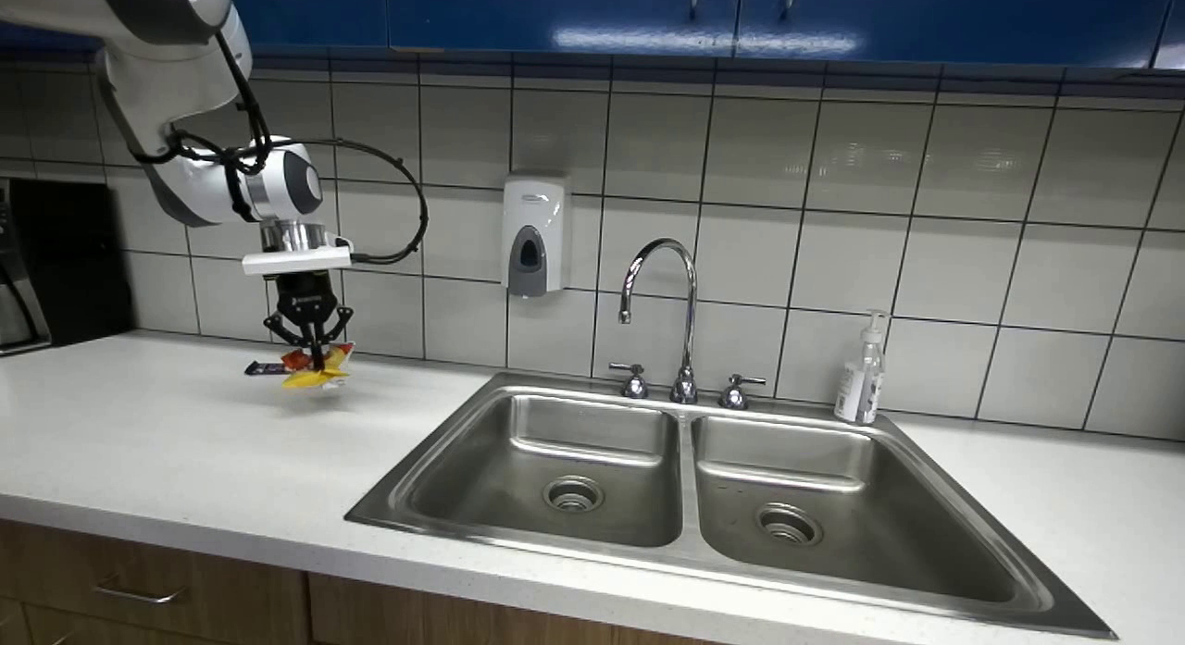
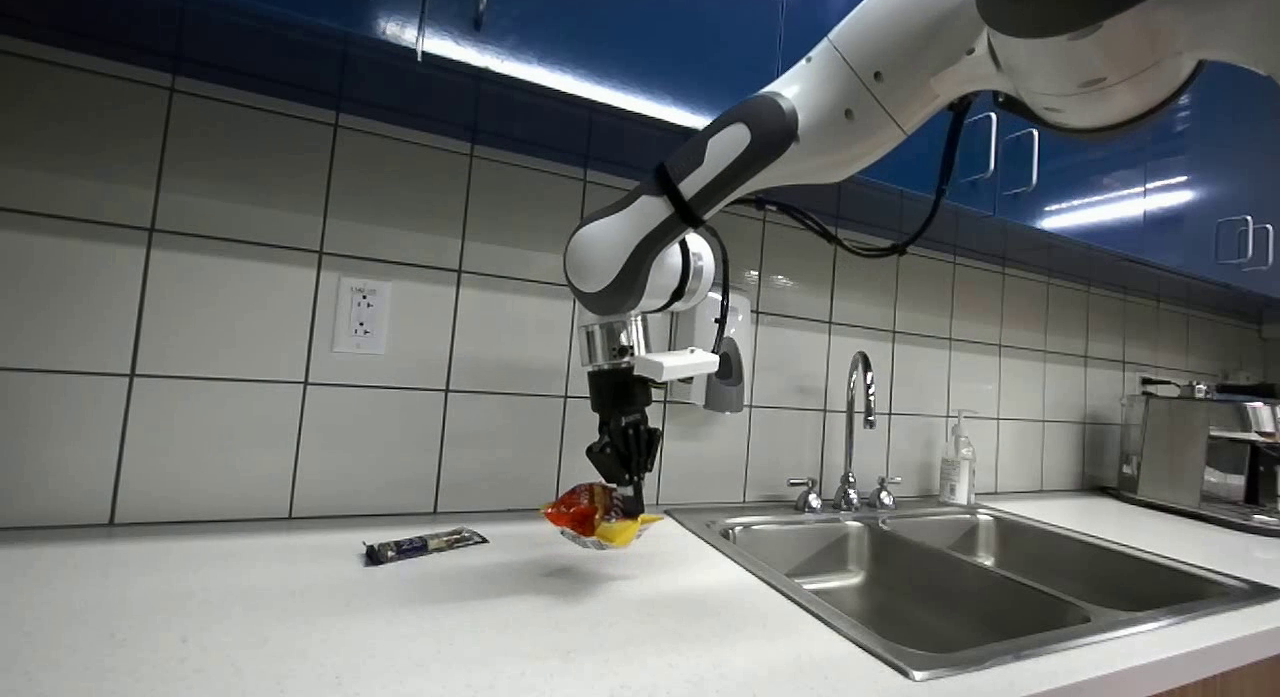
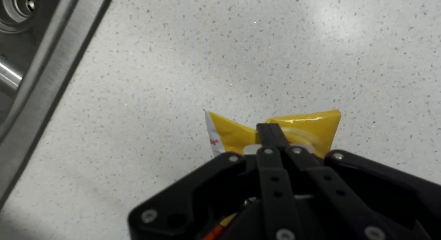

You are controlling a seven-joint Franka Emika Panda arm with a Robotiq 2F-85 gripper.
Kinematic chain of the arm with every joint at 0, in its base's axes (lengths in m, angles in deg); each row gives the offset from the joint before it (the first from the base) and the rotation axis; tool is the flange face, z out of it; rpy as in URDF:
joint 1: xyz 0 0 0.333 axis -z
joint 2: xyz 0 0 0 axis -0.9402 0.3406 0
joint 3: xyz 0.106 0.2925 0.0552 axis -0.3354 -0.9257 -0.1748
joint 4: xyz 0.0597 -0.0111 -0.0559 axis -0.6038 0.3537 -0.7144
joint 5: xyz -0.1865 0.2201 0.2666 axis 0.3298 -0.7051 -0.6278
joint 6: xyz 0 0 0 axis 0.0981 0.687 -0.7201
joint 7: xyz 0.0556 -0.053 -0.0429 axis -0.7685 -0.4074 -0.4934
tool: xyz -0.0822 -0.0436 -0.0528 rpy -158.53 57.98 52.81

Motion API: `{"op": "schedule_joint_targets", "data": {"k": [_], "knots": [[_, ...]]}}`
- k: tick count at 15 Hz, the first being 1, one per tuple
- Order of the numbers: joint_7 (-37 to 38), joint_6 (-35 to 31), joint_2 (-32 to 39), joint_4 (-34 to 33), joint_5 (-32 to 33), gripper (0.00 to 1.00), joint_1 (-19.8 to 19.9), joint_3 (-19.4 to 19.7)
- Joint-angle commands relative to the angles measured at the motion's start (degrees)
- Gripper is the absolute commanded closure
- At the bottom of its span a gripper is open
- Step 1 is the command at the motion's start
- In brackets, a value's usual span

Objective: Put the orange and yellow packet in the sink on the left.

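The orange and yellow packet is pinched in my gripper just above the counter. In both exterior views the packet hangs tilted, with a shadow below it. In the wrist view the packet's yellow end sticks out on both sides of the fingertips. My gripper points down and its fingers are nearly together on the packet. The steel sink has two basins. Part of the sink shows at the wrist view's upper left. The packet is beside the sink, over the counter.
A dark wrapped bar lies on the counter near the wall. A tall faucet stands behind the sink, with a soap bottle at the back right corner. A wall dispenser hangs above the counter.
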Motion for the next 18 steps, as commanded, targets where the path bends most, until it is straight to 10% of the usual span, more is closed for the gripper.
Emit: {"op": "schedule_joint_targets", "data": {"k": [1, 18], "knots": [[-1.43, 1.31, -4.38, 2.64, -0.06, 1.00, 0.98, -0.11], [-3.00, 1.00, -17.68, 13.99, -1.58, 1.00, 8.92, 3.32]]}}
